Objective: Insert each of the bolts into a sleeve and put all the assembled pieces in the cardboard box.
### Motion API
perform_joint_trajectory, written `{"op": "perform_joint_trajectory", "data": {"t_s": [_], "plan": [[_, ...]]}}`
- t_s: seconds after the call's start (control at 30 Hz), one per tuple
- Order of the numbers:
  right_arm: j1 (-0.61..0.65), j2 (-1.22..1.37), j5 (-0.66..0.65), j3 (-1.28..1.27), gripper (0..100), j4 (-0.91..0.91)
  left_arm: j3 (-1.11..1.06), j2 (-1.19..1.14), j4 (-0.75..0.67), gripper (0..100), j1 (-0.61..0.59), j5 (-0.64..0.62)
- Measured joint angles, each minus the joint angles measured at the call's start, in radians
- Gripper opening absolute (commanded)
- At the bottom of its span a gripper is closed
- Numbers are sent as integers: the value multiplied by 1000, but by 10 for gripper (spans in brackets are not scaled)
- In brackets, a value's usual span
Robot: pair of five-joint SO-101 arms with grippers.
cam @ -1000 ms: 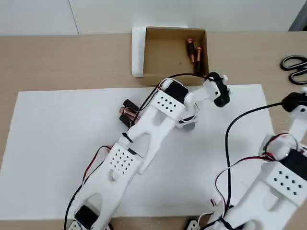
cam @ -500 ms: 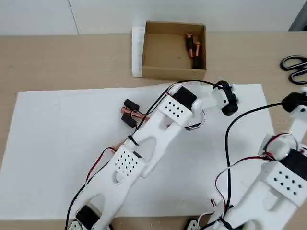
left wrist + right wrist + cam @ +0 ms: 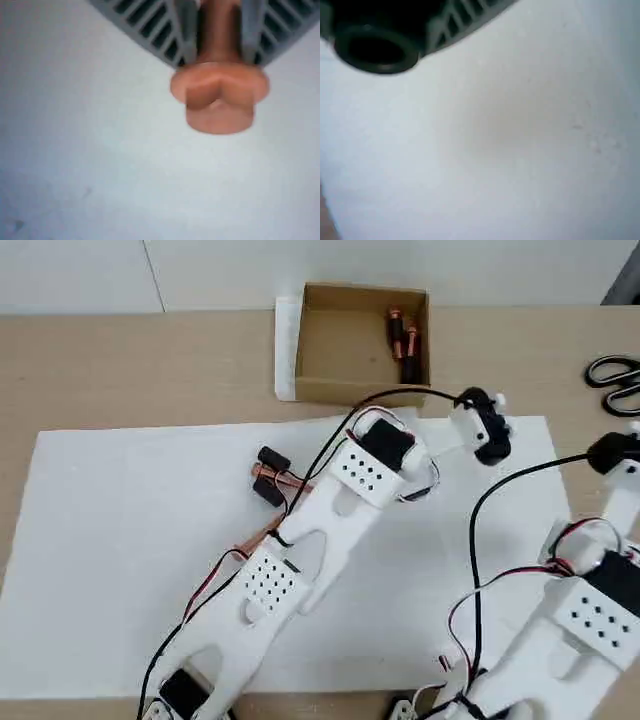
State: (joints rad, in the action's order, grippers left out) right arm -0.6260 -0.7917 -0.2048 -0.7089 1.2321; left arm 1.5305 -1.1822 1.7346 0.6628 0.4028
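Note:
My left gripper (image 3: 220,45) is shut on a copper bolt (image 3: 218,97), whose hexagonal head sticks out past the grey fingers (image 3: 150,25) above the white sheet. In the high view this gripper (image 3: 484,428) hangs over the sheet's far right corner, just right of the cardboard box (image 3: 345,388). My right gripper (image 3: 385,20) is shut on a black sleeve (image 3: 375,50) with its open bore showing, low over the sheet. The box holds two assembled pieces (image 3: 402,338). Loose black sleeves (image 3: 272,458) and copper bolts (image 3: 275,477) lie together at mid-sheet, beside the left arm.
The white sheet (image 3: 120,540) covers most of the wooden table. Scissors (image 3: 615,380) lie at the far right edge. The right arm (image 3: 590,620) stands at the near right with a black cable looping above the sheet. A white strip (image 3: 287,350) sits against the box's left side.
The left arm has edged its gripper a little further to the right, near the sheet's far right corner. The right arm has stayed still.

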Motion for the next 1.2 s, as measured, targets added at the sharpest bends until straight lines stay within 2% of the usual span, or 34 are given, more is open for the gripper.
{"op": "perform_joint_trajectory", "data": {"t_s": [0.2,0.53,0.83,0.97,1.2], "plan": [[0,0,0,0,4,0,49,37,0,6,-49,-89],[0,0,0,0,4,0,52,270,0,6,-247,-281],[0,0,0,0,4,0,14,299,0,6,-278,-414],[57,0,0,0,4,0,75,299,0,6,-319,-473],[176,0,0,0,4,0,92,319,0,6,-397,-491]]}}
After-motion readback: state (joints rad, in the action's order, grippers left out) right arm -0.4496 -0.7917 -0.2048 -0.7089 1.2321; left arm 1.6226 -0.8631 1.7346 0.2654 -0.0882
